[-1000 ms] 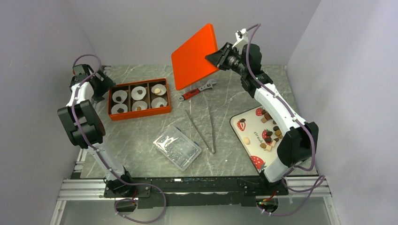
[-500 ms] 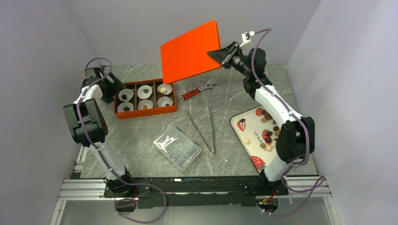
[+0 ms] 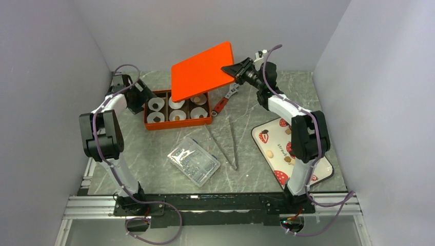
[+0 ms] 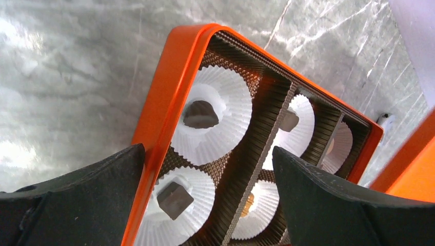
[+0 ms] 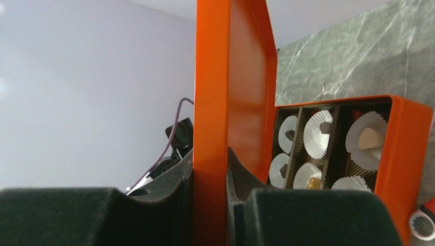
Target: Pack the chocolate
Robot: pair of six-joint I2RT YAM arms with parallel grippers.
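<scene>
Right pincer (image 3: pixel 232 68) clamped on orange lid (image 3: pixel 201 70), which has come down, still tilted, low over the orange box (image 3: pixel 177 123). Left pincer (image 4: pixel 208 154) wide, straddling the box's end wall. Chocolate (image 4: pixel 173 198) in paper cups (image 4: pixel 215 102); more, seemingly, on strawberry tray (image 3: pixel 264 147). Closing looks near.

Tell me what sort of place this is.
Most likely a robot test cell, not a kitchen: two arms bolted to a metal rail, plain walls boxing in a marble-look table, and staged props like a wrench beside an orange box.
</scene>
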